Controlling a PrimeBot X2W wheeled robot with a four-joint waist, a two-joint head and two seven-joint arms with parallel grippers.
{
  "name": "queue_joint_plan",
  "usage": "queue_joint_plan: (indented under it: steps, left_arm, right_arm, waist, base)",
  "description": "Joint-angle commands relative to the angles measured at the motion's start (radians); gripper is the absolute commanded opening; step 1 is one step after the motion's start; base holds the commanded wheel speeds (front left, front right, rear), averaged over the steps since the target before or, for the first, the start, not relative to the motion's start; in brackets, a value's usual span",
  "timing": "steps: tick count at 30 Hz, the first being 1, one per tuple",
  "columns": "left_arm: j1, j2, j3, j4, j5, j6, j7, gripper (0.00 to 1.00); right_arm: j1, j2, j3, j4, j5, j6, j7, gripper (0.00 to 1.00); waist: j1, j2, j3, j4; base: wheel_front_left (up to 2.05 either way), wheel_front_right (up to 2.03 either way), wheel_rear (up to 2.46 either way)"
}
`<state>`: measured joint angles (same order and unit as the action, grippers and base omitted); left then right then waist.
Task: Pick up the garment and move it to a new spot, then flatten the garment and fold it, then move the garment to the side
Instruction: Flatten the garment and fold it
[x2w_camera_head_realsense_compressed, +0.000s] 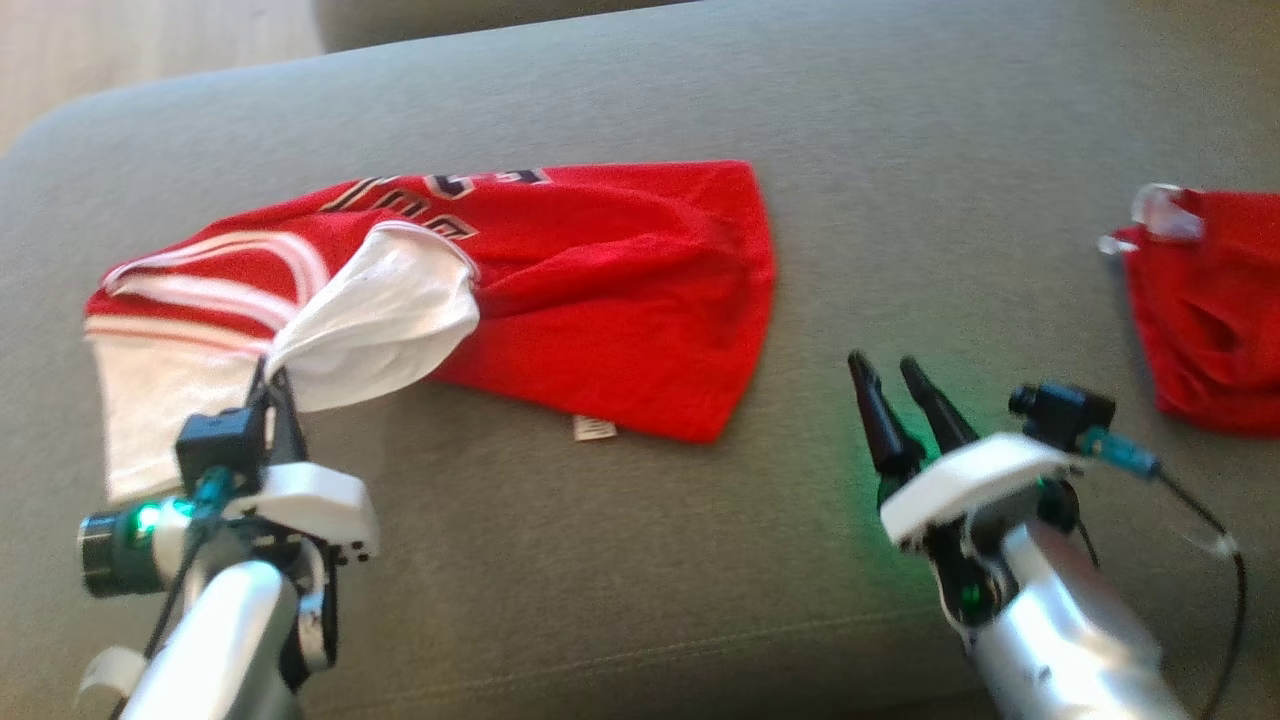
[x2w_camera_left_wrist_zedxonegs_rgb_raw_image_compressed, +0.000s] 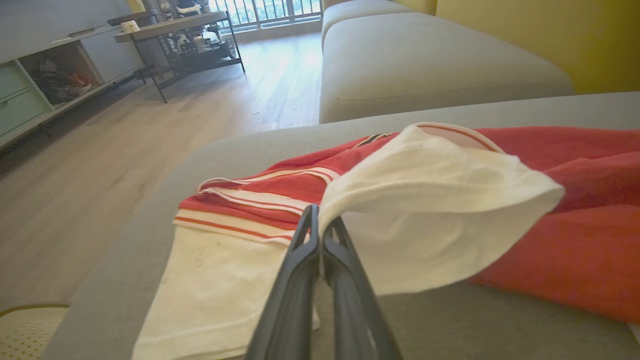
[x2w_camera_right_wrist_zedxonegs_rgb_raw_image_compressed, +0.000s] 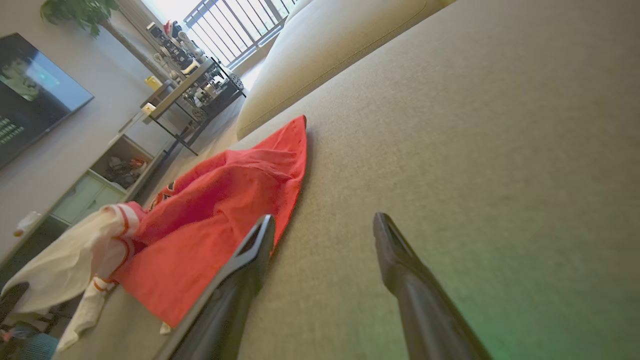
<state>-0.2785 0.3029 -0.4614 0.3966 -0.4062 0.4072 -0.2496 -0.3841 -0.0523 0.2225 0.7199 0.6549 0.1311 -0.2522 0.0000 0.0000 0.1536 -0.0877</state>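
A red garment (x2w_camera_head_realsense_compressed: 600, 290) with white sleeves and striped trim lies spread on the grey sofa cushion (x2w_camera_head_realsense_compressed: 700, 580). My left gripper (x2w_camera_head_realsense_compressed: 268, 372) is shut on its white sleeve (x2w_camera_head_realsense_compressed: 380, 320), lifting that part off the cushion; the left wrist view shows the sleeve (x2w_camera_left_wrist_zedxonegs_rgb_raw_image_compressed: 430, 210) bunched between the closed fingers (x2w_camera_left_wrist_zedxonegs_rgb_raw_image_compressed: 312, 235). Open and holding nothing, my right gripper (x2w_camera_head_realsense_compressed: 888, 372) hovers above bare cushion to the right of the garment's hem. In the right wrist view the garment (x2w_camera_right_wrist_zedxonegs_rgb_raw_image_compressed: 220, 210) lies to the left of the spread fingers (x2w_camera_right_wrist_zedxonegs_rgb_raw_image_compressed: 260, 240).
A second red garment (x2w_camera_head_realsense_compressed: 1210, 310) lies at the cushion's right edge with a clear plastic piece (x2w_camera_head_realsense_compressed: 1160, 215) on top. Wooden floor (x2w_camera_left_wrist_zedxonegs_rgb_raw_image_compressed: 125, 145), a shelf unit (x2w_camera_left_wrist_zedxonegs_rgb_raw_image_compressed: 45, 85) and a metal rack (x2w_camera_left_wrist_zedxonegs_rgb_raw_image_compressed: 185, 35) stand beyond the sofa's left side. Another sofa section (x2w_camera_left_wrist_zedxonegs_rgb_raw_image_compressed: 425, 65) sits behind.
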Motion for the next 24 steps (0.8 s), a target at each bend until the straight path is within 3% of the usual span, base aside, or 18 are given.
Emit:
queue_joint_plan:
  steps: [1, 6, 16, 18, 19, 22, 24]
  left_arm:
    - [-0.02, 0.051, 0.054, -0.065, 0.004, 0.019, -0.009, 0.0]
    - [0.004, 0.078, 0.071, -0.134, 0.002, 0.048, 0.013, 0.0]
    - [0.002, 0.077, 0.068, -0.177, 0.001, 0.063, 0.022, 0.0]
    - [0.0, 0.078, 0.067, -0.18, 0.0, 0.062, 0.022, 0.0]
    - [-0.002, 0.077, 0.067, -0.181, -0.001, 0.062, 0.022, 0.0]
    - [-0.008, 0.078, 0.065, -0.178, -0.004, 0.06, 0.024, 0.0]
    - [-0.01, 0.081, 0.067, -0.175, -0.005, 0.061, 0.025, 0.0]
  right_arm:
    - [-0.088, 0.002, 0.036, 0.04, 0.069, 0.0, -0.01, 1.0]
    - [-0.245, 0.002, 0.097, 0.227, 0.19, 0.0, -0.01, 1.0]
    - [-0.388, 0.002, 0.15, 0.409, 0.298, 0.0, -0.01, 1.0]
    - [-0.4, 0.002, 0.164, 0.422, 0.312, 0.0, -0.01, 0.85]
    - [-0.403, 0.002, 0.175, 0.426, 0.321, 0.0, -0.01, 0.69]
    - [-0.405, 0.002, 0.233, 0.437, 0.376, 0.0, -0.003, 0.04]
    - [-0.403, 0.002, 0.263, 0.436, 0.41, 0.0, 0.006, 0.0]
  waist:
    - [0.0, 0.0, 0.021, 0.069]
    - [0.0, 0.0, 0.06, 0.128]
    - [0.0, 0.0, 0.112, 0.186]
    - [0.0, 0.0, 0.119, 0.191]
    - [0.0, 0.0, 0.121, 0.193]
    - [0.0, 0.0, 0.123, 0.198]
    - [0.0, 0.0, 0.12, 0.196]
  base:
    - [0.0, 0.0, 0.0]
    - [0.0, 0.0, 0.0]
    - [0.0, 0.0, 0.0]
    - [0.0, 0.0, 0.0]
    - [0.0, 0.0, 0.0]
    - [0.0, 0.0, 0.0]
    - [0.0, 0.0, 0.0]
